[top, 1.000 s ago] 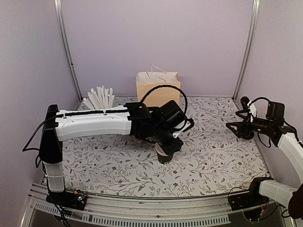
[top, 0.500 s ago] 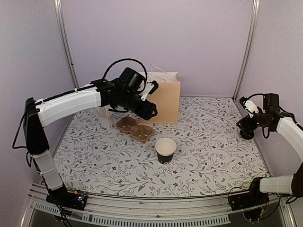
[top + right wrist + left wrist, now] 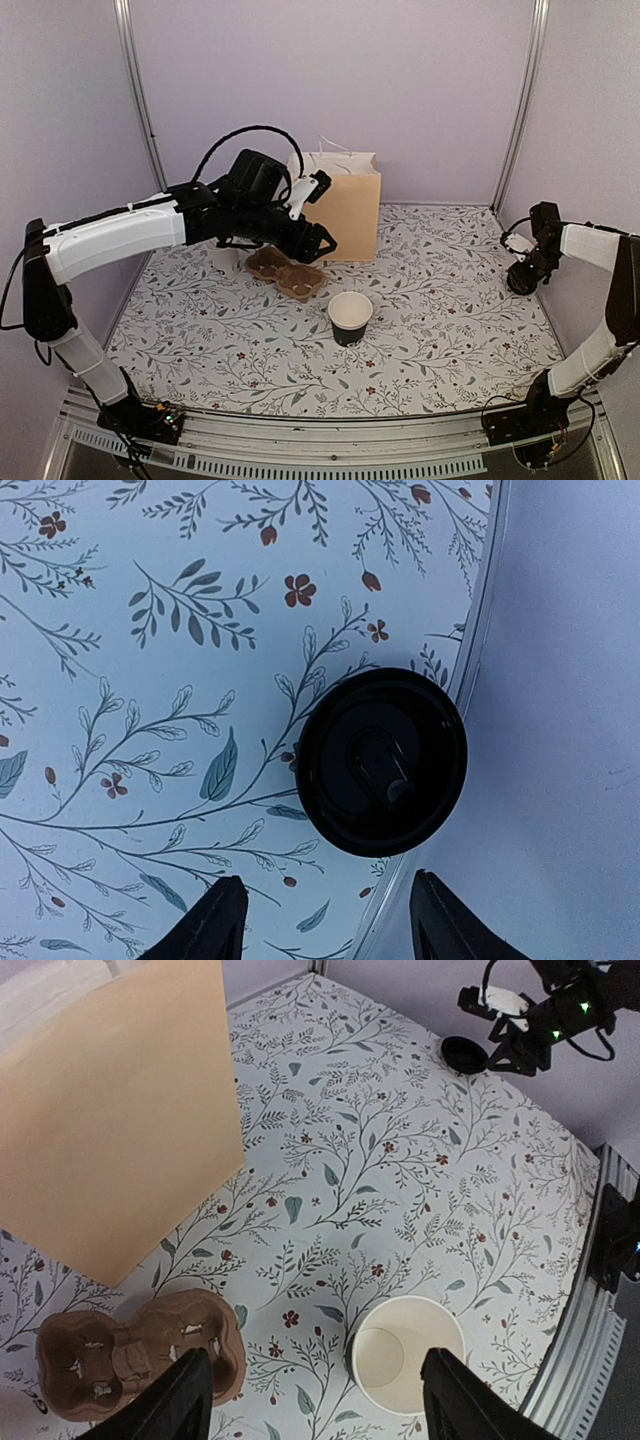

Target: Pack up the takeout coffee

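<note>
We find the left gripper spread and empty near the cup carrier, with the open black cup standing at its 5 o'clock. At the table's 3 o'clock edge the black lid lies by the wall, and the right gripper is spread over it.

We find the left arm stretched from its base up and across toward the middle, held high, wrist angled downward. The left gripper hangs in the air with its jaws well apart; nothing sits between the fingers. The right arm is folded at the far right side. The right gripper points down, held low, jaws apart and empty.
</note>
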You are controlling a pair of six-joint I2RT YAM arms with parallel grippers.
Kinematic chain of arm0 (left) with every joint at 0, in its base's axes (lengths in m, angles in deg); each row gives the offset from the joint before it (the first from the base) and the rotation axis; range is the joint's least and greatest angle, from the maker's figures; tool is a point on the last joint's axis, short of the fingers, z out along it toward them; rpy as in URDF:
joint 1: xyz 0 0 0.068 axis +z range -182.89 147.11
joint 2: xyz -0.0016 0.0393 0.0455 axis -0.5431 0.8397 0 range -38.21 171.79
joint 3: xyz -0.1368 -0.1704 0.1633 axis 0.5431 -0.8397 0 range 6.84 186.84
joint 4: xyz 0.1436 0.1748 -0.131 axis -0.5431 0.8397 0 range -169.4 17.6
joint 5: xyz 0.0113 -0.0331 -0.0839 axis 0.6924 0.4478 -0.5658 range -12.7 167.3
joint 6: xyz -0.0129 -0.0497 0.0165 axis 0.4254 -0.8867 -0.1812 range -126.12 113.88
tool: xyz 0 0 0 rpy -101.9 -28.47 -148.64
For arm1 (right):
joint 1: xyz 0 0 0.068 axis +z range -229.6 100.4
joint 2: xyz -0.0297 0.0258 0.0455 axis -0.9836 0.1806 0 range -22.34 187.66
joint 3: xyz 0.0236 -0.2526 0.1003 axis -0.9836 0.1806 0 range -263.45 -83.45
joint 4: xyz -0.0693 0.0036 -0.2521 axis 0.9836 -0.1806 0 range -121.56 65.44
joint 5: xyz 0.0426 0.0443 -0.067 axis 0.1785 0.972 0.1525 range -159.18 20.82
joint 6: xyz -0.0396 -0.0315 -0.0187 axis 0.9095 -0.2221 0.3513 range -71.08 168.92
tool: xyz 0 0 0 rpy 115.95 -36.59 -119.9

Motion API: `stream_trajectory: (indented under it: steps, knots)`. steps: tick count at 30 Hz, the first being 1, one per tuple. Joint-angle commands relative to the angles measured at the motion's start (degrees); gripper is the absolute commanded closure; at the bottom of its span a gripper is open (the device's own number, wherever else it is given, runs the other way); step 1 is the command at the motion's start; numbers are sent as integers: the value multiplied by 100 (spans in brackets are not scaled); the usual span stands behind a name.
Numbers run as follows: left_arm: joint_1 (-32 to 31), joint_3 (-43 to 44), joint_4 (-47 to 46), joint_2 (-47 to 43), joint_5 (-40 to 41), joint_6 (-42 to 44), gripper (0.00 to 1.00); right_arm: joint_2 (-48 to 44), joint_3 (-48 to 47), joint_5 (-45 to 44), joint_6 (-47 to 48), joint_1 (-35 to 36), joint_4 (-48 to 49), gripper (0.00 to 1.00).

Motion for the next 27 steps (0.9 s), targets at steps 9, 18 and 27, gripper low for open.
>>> stream_trajectory:
  steps: [9,18,27]
  knots:
    - [-393,-67,-156,-53,-94,106,27,929,-572,-153,0,-8,-175,48]
    - [-391,-67,-155,-59,-116,96,26,1472,-750,-166,-64,1,-178,55]
    - [-391,-67,-160,-40,-189,89,26,1736,-730,-391,-85,2,-43,59]
